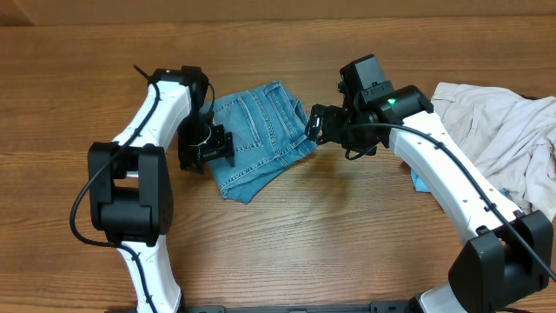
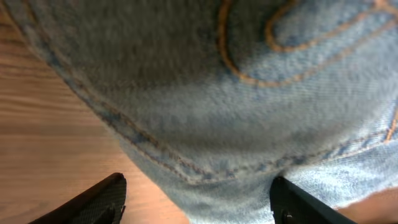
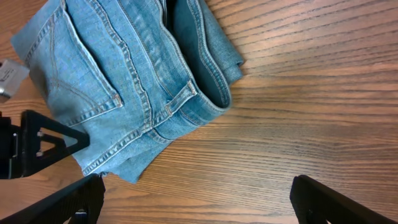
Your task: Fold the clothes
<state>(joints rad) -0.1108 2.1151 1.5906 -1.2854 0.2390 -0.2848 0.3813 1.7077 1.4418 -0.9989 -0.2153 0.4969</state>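
The light blue denim jeans (image 1: 258,139) lie folded into a compact bundle on the table between my two arms. My left gripper (image 1: 212,146) is open at their left edge; in the left wrist view the denim (image 2: 249,106) fills the frame and its hem lies between the spread fingers (image 2: 199,202). My right gripper (image 1: 313,127) is open at the jeans' right edge. In the right wrist view the jeans (image 3: 130,81) with a back pocket and waistband lie ahead, and bare wood shows between the fingers (image 3: 199,202).
Beige trousers (image 1: 495,130) lie in a heap at the far right, with a bit of bright blue cloth (image 1: 420,183) under the right arm. The wooden table (image 1: 330,235) extends in front.
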